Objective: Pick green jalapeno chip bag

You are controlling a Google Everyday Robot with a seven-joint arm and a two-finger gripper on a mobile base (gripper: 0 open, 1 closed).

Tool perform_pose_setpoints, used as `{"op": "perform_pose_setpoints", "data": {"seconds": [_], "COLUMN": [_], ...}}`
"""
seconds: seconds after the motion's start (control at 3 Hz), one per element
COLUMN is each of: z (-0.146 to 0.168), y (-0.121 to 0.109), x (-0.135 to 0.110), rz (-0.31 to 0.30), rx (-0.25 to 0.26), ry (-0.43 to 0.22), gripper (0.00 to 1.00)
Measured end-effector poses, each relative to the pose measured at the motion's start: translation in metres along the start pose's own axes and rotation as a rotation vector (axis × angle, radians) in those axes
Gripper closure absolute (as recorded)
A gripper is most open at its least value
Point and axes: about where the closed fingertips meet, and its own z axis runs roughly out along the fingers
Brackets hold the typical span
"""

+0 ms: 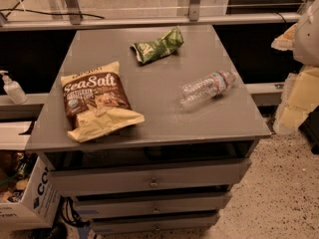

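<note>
The green jalapeno chip bag [157,46] is a small crumpled green foil bag with pale patches. It lies on its side at the back middle of the grey cabinet top [149,93]. My gripper is in view. A pale rounded shape [308,31] at the right edge, well right of the bag and off the cabinet, is part of it. Nothing touches the bag.
A larger brown-and-cream "Sea Salt" bag [97,101] lies at the front left of the top. A clear plastic bottle [207,87] lies on its side at the right. A sanitizer pump bottle [12,88] stands on a ledge to the left. A cardboard box [27,198] sits on the floor at lower left. The cabinet has drawers [149,178] below.
</note>
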Motion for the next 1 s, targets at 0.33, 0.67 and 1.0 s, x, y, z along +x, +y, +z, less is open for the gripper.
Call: {"op": "perform_pose_setpoints", "data": {"seconds": [0.33, 0.67, 1.0], "z": [0.0, 0.003, 0.012], "y": [0.0, -0.011, -0.032], "x": [0.0, -0.002, -0.008], "rz": [0.0, 0.001, -0.002], "rx": [0.0, 0.036, 0.09], "ry": [0.0, -0.026, -0.087], "gripper": [0.0, 0.0, 0.0]}}
